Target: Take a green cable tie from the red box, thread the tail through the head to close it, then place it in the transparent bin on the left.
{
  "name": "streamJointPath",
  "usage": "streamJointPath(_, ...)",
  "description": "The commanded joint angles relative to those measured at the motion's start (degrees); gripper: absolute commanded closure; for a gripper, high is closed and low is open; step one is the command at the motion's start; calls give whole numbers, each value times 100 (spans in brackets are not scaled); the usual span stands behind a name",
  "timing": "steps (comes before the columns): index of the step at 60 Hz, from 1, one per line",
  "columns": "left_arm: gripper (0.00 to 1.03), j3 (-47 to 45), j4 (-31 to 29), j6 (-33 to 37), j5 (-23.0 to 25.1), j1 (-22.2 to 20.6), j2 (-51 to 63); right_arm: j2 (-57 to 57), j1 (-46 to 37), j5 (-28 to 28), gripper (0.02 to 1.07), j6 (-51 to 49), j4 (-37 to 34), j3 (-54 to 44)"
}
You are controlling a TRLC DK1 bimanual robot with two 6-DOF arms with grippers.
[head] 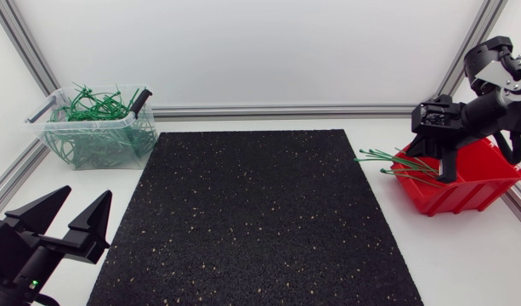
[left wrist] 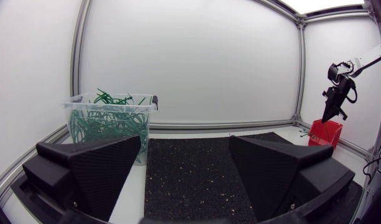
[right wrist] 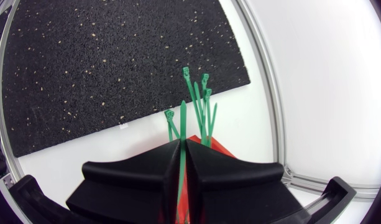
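Observation:
The red box (head: pixel 468 185) stands at the table's right edge, with several green cable ties (head: pixel 394 161) sticking out over its left rim. My right gripper (head: pixel 448 172) points down into the box. In the right wrist view it (right wrist: pixel 183 143) is shut on one green cable tie (right wrist: pixel 183 115), which runs up between the pressed fingers; other ties (right wrist: pixel 201 99) fan out ahead. The transparent bin (head: pixel 97 143) at the back left holds many closed green ties. My left gripper (head: pixel 71 218) sits near the front left corner, open and empty, far from the bin (left wrist: pixel 109 124).
A black speckled mat (head: pixel 252 212) covers the middle of the table. Aluminium frame rails run along the back and side edges. A white table strip lies between the mat and the red box.

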Motion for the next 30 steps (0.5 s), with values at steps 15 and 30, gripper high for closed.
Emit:
streamJointPath(15, 4, -244, -64, -104, -16, -52, 43, -1153, 236, -222, 101, 815, -718, 689)
streamJointPath(30, 4, -244, -90, -104, -25, -61, 51, -1997, 825, -222, 101, 1738, -1017, 1313)
